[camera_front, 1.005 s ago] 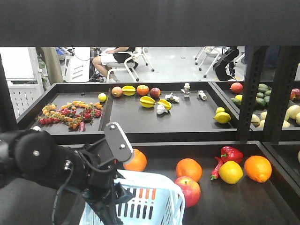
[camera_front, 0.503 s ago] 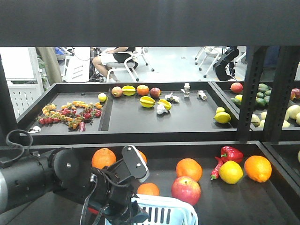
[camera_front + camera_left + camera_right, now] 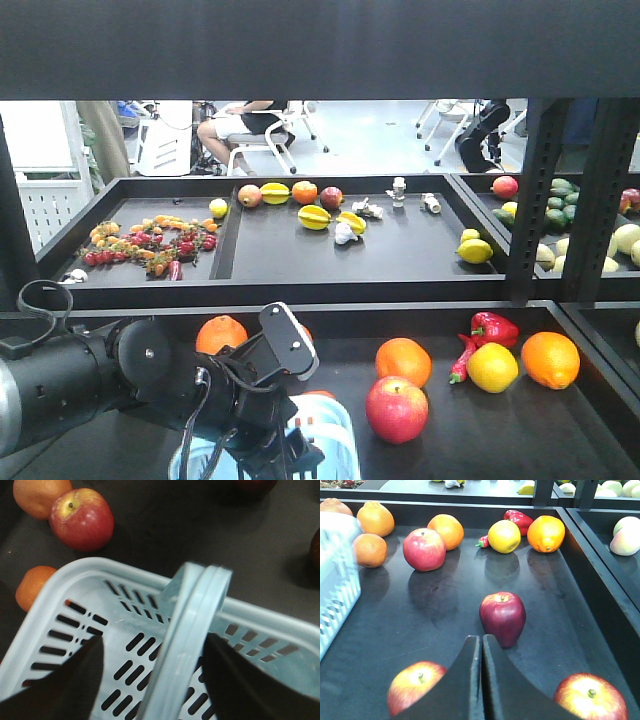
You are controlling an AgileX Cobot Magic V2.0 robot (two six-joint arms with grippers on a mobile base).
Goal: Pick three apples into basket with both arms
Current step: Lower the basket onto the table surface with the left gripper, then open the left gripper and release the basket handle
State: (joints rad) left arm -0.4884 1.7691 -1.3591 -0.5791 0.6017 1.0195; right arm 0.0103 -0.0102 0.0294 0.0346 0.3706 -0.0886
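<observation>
The left gripper [image 3: 154, 645] stands apart astride the basket [image 3: 75, 575] handle [image 3: 200, 600]. Only the right wrist view shows the right gripper [image 3: 481, 645], pinched together, among three apples [image 3: 502, 617].

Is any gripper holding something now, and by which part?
Nothing is held. Left gripper stands open around the basket handle; right gripper is shut, empty.

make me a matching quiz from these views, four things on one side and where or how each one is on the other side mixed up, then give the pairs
1 dark red apple
2 yellow fruit
3 basket handle
4 right gripper

a fingers shut together, holding nothing
b next to the red pepper
c between the open fingers of the left gripper
d just ahead of the shut fingertips

Pairs: 1-d, 2-b, 3-c, 4-a
</observation>
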